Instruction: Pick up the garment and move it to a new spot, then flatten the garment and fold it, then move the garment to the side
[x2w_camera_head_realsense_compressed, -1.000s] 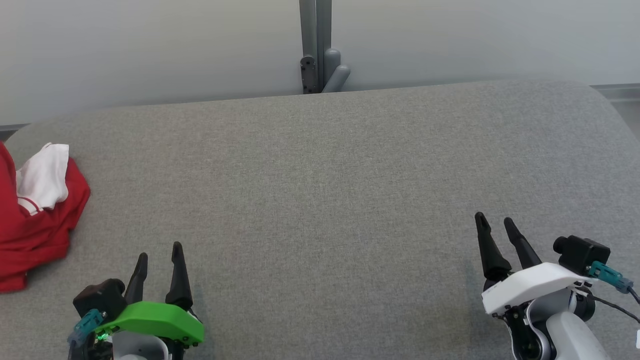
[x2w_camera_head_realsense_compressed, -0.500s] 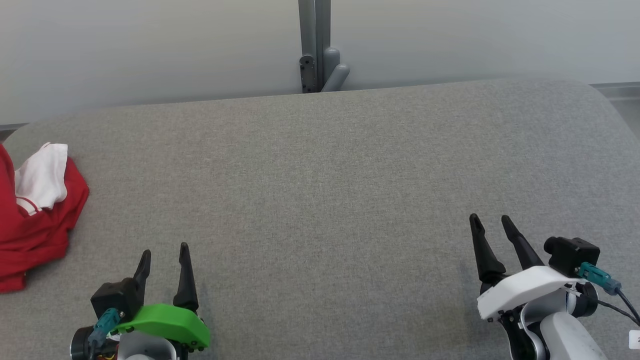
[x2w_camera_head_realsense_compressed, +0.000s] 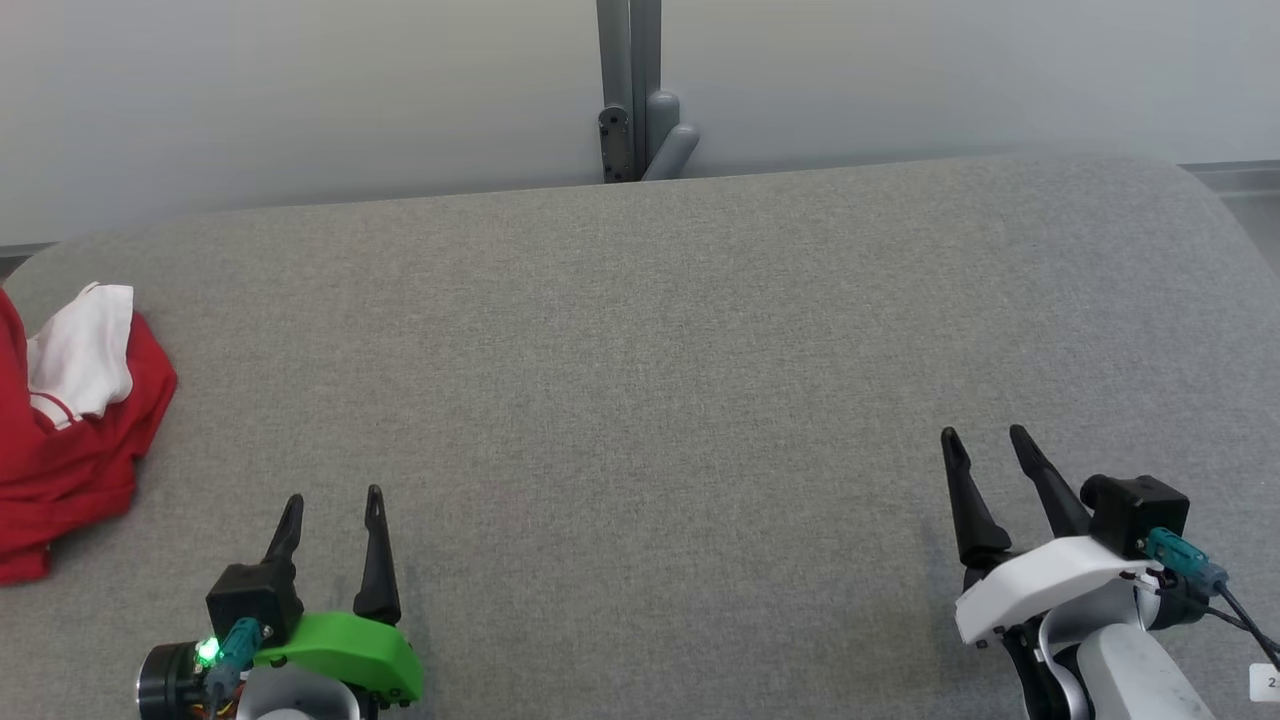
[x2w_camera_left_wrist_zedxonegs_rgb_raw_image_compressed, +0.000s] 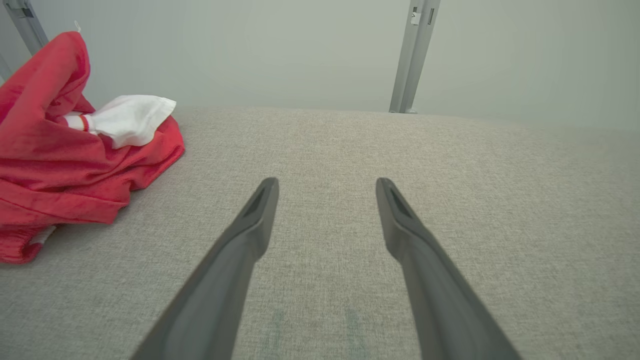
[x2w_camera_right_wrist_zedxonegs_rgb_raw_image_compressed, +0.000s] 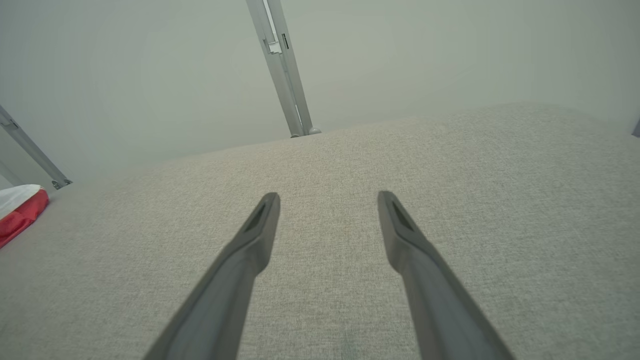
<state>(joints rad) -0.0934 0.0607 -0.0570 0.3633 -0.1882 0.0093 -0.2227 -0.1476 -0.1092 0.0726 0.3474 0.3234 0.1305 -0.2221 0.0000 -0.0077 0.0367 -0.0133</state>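
Note:
A crumpled red garment (x2w_camera_head_realsense_compressed: 70, 450) with a white part lies bunched at the far left edge of the grey padded table (x2w_camera_head_realsense_compressed: 640, 350), partly cut off by the head view's edge. In the left wrist view the garment (x2w_camera_left_wrist_zedxonegs_rgb_raw_image_compressed: 60, 155) sits to the upper left of the fingers. My left gripper (x2w_camera_head_realsense_compressed: 333, 497) is open near the front left of the table, apart from the garment, with nothing between its fingers. At the front right my right gripper (x2w_camera_head_realsense_compressed: 981, 436) stands open and empty too. A corner of the garment (x2w_camera_right_wrist_zedxonegs_rgb_raw_image_compressed: 17, 212) shows far left in the right wrist view.
A grey metal post (x2w_camera_head_realsense_compressed: 630, 90) with a bracket rises behind the table's far edge against a pale wall. The table's rounded far corners fall away at both sides.
My left gripper has stayed nearly in place and turned slightly. The right gripper has shifted only a little. The garment lies as before.

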